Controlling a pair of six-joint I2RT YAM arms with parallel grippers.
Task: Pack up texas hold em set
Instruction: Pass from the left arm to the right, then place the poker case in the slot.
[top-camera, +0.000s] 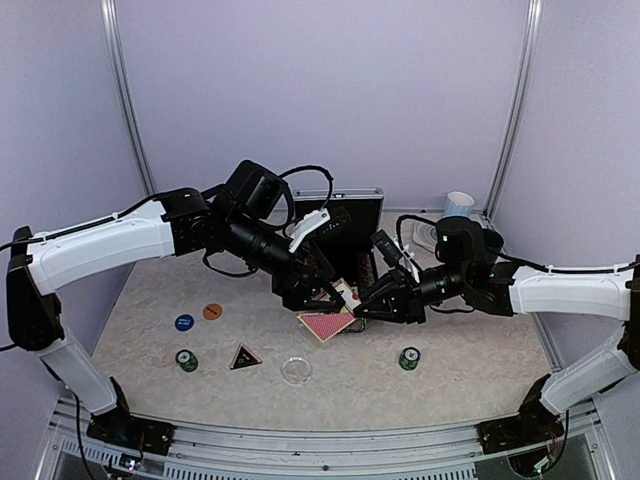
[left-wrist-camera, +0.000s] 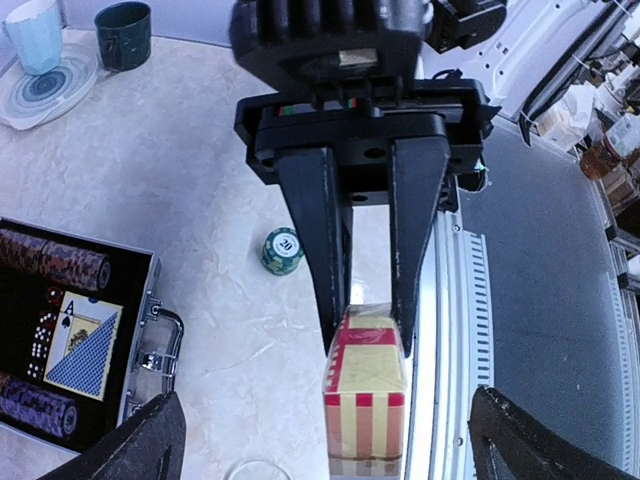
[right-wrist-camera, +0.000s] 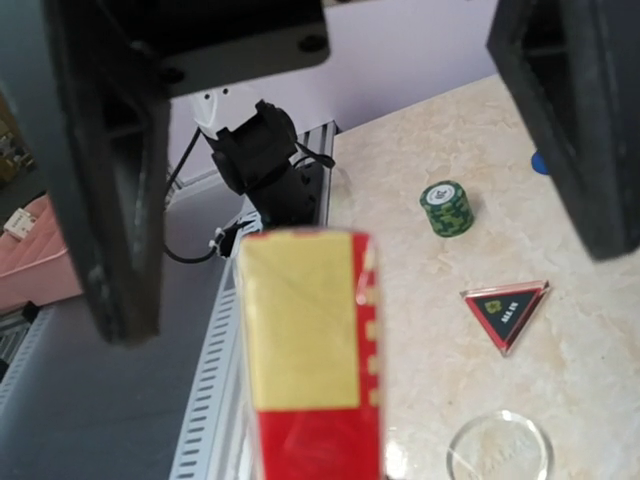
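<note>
A red and cream card deck (left-wrist-camera: 365, 400) hangs in the air over the table's middle. The right gripper (left-wrist-camera: 367, 335) is shut on the deck's far end, its fingers (left-wrist-camera: 325, 240) pressing both sides. My left gripper (left-wrist-camera: 325, 400) is open, jaws wide on either side of the deck without touching it. From above, both grippers meet at the deck (top-camera: 328, 325). The open silver case (left-wrist-camera: 140, 330) holds chip rows (left-wrist-camera: 50, 262) and a blue deck (left-wrist-camera: 85, 345). On the table lie a green chip stack (top-camera: 409, 358), another (top-camera: 187, 360), a black triangle (top-camera: 245, 357) and a clear disc (top-camera: 295, 370).
A blue disc (top-camera: 184, 323) and an orange disc (top-camera: 212, 312) lie at the left. A light-blue mug (left-wrist-camera: 35, 35) on a swirled coaster (left-wrist-camera: 45, 90) and a dark mug (left-wrist-camera: 123, 35) stand at the back right. The metal rail (top-camera: 320, 440) runs along the near edge.
</note>
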